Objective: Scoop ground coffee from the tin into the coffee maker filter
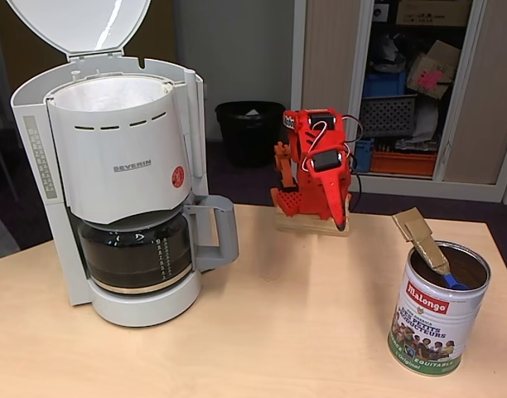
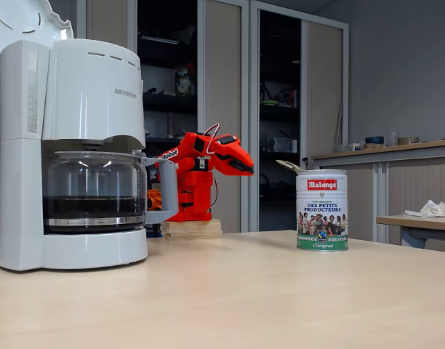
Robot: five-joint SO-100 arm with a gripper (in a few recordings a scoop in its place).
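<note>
I am the one red arm at the far edge of the counter (image 1: 262, 332), folded down on my wooden base. My jaws taper to a point at (image 1: 340, 217) in one fixed view and (image 2: 246, 167) in the other. They look pressed together and grasp nothing.

One coffee maker (image 1: 125, 166) stands on the counter at the left of both fixed views, its domed lid (image 1: 79, 25) tipped up and open. One white paper filter (image 1: 113, 93) lines its round basket. One glass carafe (image 1: 136, 253) sits beneath, dark liquid in its bottom.

One tin (image 1: 436, 311) stands open at the right, well apart from the machine and from me. One scoop (image 1: 425, 242) with a blue bowl and a cardboard-wrapped handle leans out of it. I can make out the ground coffee inside.
</note>
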